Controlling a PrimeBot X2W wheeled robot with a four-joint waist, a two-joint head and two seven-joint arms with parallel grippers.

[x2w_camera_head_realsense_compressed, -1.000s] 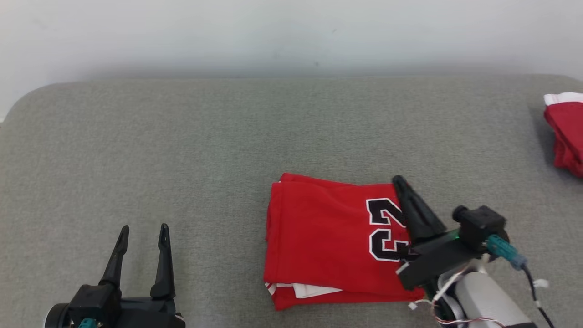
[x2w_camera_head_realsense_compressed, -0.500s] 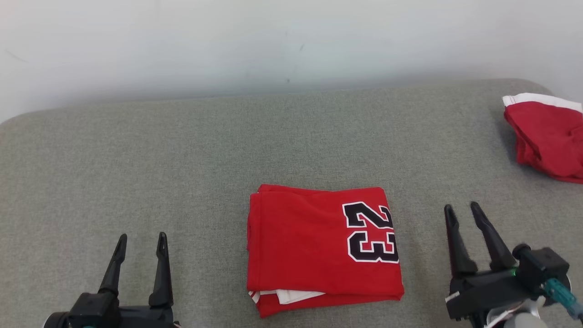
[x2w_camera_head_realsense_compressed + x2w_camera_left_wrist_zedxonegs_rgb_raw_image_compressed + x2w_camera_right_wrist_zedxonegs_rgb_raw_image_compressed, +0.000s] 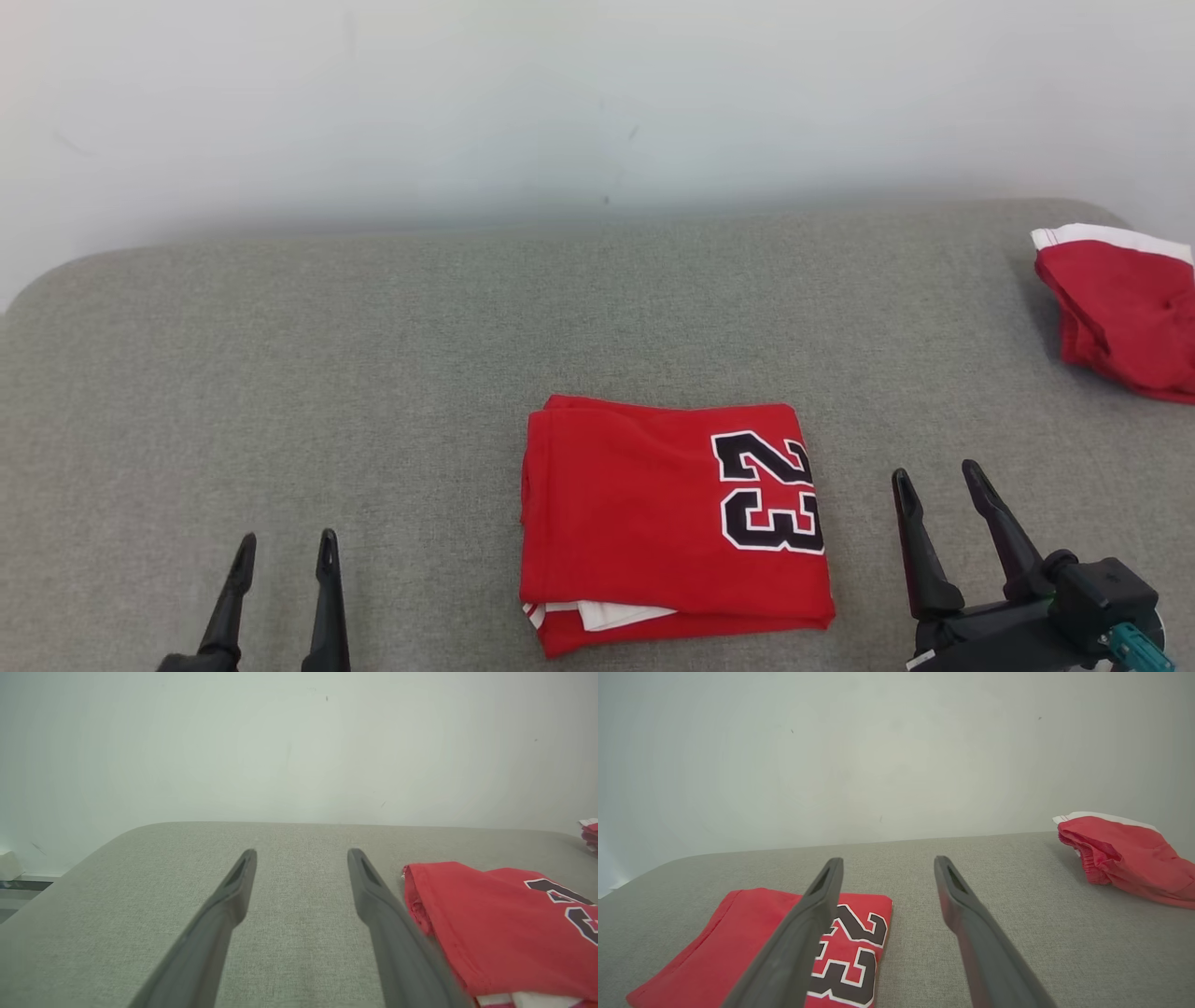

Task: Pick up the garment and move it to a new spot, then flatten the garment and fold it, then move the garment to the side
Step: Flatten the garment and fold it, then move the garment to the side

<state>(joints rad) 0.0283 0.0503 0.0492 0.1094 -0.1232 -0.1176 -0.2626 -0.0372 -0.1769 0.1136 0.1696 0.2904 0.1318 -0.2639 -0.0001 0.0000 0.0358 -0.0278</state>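
The garment (image 3: 653,523) is a red jersey with a black and white "23". It lies folded into a neat rectangle on the grey surface (image 3: 373,355), near the front middle. It also lies at the right of the left wrist view (image 3: 495,924) and at the lower left of the right wrist view (image 3: 738,947). My right gripper (image 3: 936,476) stands open just right of it, apart from the cloth, nothing between its fingers (image 3: 962,905). My left gripper (image 3: 285,546) is open at the lower left, well clear of the garment, with empty fingers (image 3: 233,891).
A second red garment with a white band (image 3: 1120,308) lies crumpled at the far right edge of the grey surface, also in the right wrist view (image 3: 1120,858). A pale wall (image 3: 597,103) rises behind the surface. Bare grey fabric spreads left and behind the jersey.
My right gripper, earlier shut above the jersey's right edge, opened and drew back to the right and toward me. The head camera has shifted; the left gripper sits lower in its view.
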